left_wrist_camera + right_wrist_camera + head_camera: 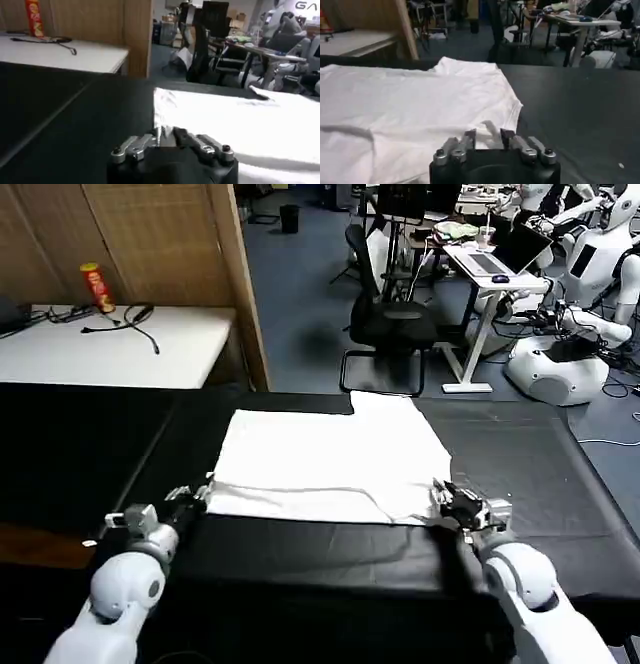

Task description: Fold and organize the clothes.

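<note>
shirt (330, 459) is lying flat in the middle of the black table (540, 464), white, no print showing on the upper face, with what looks like one fold already in it: there's a doubled edge running along the near side. left gripper (192, 496) is down at the near left corner of the cloth, right gripper (452, 502) at the near right corner, both low on the table.

jaws: in the left wrist view the left gripper (165, 136) has its fingers drawn close together with the shirt's edge (165, 107) right at the tips, probably pinching it, though the contact itself is too blurry to swear to. in the right wrist view the right gripper (488, 137) has its fingers drawn about as close, hem right at the tips, probably pinching it too.

my read is this is the grab before the next fold. to do it well: keep the right side closed on both layers of the doubled edge, not just the top one, and match the left so both corners lift level. then draw them toward the robot together, at the same pace, keeping the cloth taut between them so no crease forms in the middle. uneven lift will skew the fold.
</note>
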Action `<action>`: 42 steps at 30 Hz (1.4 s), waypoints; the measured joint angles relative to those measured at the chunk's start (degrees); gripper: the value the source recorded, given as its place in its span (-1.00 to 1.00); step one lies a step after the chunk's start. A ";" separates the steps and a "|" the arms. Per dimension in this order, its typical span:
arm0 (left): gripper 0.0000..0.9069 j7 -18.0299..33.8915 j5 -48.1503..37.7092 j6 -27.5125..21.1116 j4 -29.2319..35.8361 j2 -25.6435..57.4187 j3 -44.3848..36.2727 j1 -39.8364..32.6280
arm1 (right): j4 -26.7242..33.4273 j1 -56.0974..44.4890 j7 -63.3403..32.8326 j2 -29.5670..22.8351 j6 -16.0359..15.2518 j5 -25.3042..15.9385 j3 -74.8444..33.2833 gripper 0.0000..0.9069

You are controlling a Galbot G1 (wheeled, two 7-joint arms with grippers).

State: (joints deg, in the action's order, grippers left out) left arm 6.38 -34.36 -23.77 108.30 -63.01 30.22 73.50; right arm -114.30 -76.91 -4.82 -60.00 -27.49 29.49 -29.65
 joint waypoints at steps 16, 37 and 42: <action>-1.00 -2.18 -3.48 -1.15 0.11 0.12 0.65 3.69 | -1.29 -9.73 1.69 -1.81 3.16 -3.80 -2.30 -0.87; -1.00 1.86 -2.06 -4.35 10.49 5.44 5.07 16.80 | -13.96 -21.71 -4.52 -0.19 -4.74 -1.62 -7.69 -1.00; 0.94 2.01 -1.58 -4.34 14.64 6.42 7.20 23.74 | -18.78 -27.46 -5.80 -1.19 -7.06 -1.87 -8.46 0.94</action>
State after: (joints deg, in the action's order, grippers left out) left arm 8.39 -35.94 -28.11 122.94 -56.59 37.42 97.24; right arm -133.08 -104.37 -10.63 -61.19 -34.55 27.62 -38.11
